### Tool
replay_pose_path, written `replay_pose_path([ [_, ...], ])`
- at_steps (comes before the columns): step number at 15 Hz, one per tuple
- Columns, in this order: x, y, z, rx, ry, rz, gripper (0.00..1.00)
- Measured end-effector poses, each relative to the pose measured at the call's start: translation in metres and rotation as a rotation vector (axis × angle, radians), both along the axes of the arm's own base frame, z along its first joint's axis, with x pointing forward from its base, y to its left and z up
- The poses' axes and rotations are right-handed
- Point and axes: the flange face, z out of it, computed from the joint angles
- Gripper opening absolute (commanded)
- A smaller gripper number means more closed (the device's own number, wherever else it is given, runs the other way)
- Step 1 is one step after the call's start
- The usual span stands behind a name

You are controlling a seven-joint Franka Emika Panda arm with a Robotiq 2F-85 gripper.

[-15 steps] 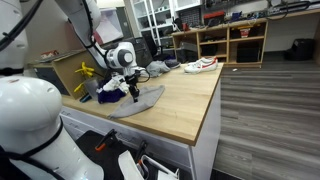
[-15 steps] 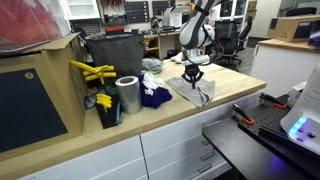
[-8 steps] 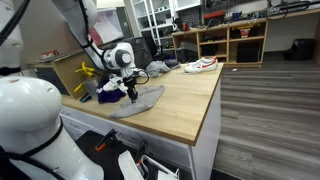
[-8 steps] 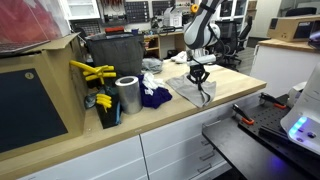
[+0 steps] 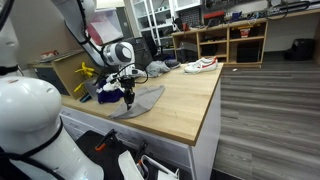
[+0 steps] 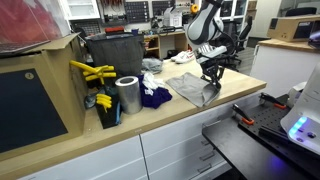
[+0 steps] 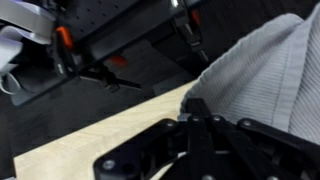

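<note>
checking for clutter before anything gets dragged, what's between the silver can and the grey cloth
A crumpled dark blue cloth lies between the silver can and the grey cloth, as shown in an exterior view.

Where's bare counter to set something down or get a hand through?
Free: the wood between the grey cloth and the white shoes, and the counter strip along its open edge. Crowded: behind the end effector, where blue cloth, silver cylinder, yellow tools and black bin bunch together.
</note>
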Motion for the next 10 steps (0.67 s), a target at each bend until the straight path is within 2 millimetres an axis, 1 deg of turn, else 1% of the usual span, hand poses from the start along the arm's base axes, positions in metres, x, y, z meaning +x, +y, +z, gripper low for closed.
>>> replay_pose_path([
  [3,-0.019,-0.008,0.010,-0.046,0.145,0.010,0.00],
  [6,-0.034,-0.009,0.020,-0.067,0.260,0.067,0.00],
  [8,-0.037,-0.005,0.026,-0.057,0.282,0.119,0.00],
  [10,-0.034,-0.001,0.034,-0.044,0.250,0.136,0.00],
])
